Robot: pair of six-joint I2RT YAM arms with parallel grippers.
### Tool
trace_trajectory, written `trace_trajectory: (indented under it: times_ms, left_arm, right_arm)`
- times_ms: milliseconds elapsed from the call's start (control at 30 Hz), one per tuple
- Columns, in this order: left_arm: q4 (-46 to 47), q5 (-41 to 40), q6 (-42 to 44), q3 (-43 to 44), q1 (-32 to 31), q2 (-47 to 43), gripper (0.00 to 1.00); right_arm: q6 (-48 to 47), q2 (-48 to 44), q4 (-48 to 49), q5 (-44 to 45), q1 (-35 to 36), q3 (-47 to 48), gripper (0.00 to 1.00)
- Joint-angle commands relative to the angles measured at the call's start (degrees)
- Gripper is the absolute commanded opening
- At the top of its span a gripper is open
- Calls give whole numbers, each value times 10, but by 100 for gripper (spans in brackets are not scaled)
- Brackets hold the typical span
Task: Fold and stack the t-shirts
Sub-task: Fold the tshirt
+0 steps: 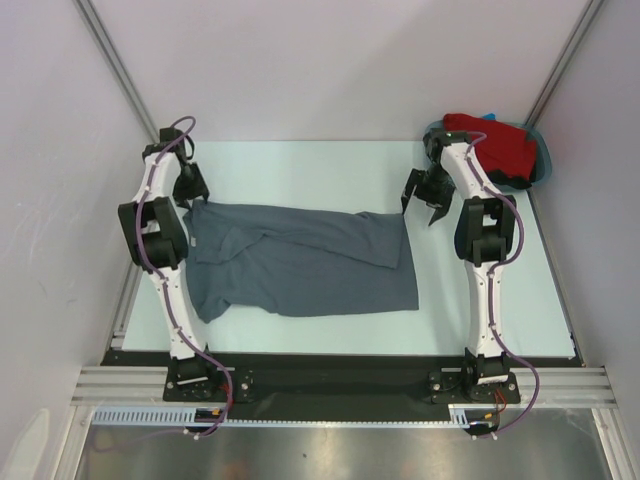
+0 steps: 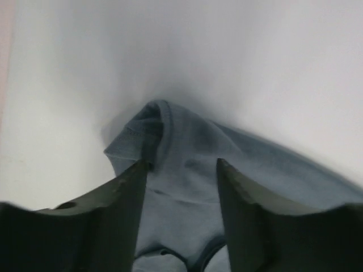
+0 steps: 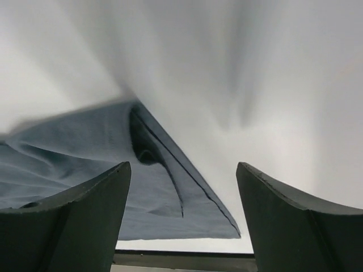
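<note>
Got the left gripper (image 1: 190, 186) with jaws partway apart, holding nothing, hovering at the sleeve corner of the slate-grey cloth t-shirt (image 1: 300, 262). Got the right gripper (image 1: 425, 196) spread wide, empty, just beside the hem corner. Lies rumpled in the middle of the pale table (image 1: 300, 165), long axis running left edge to right edge, one end per arm. Calling left the nearer one. Spotted the bright red cloth t-shirt (image 1: 490, 143) in the teal plastic tub (image 1: 541, 165) at the far right corner.

We see a plain slate-grey t-shirt (image 1: 300, 262) with no print, on a very pale mint table (image 1: 300, 165). The red t-shirt (image 1: 492, 143) is bright and solid, and the tub (image 1: 547, 160) is teal. The arms (image 1: 172, 300) are white and black, with purple cables (image 1: 522, 372).
</note>
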Motion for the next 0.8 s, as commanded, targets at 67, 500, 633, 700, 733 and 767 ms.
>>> trace_trajectory:
  times_ms: [67,500,633,700,733,767]
  left_arm:
    - [16,31,-5,3,-3,-7,80]
    - [29,63,-19,7,-15,-26,100]
    - [30,68,-24,8,-18,-30,100]
    - [30,71,-25,10,-18,-30,100]
    - [30,72,-25,10,-18,-30,100]
    - [30,72,-25,11,-18,-29,100]
  right_arm:
    - [-22,14,17,-79,2,18,77]
    - [-41,6,69,-217,3,-40,57]
    - [-41,-7,98,-245,6,-92,54]
    - [-46,-3,107,-250,6,-96,51]
    - [-48,-1,107,-248,6,-93,50]
    - [-49,3,107,-249,5,-85,47]
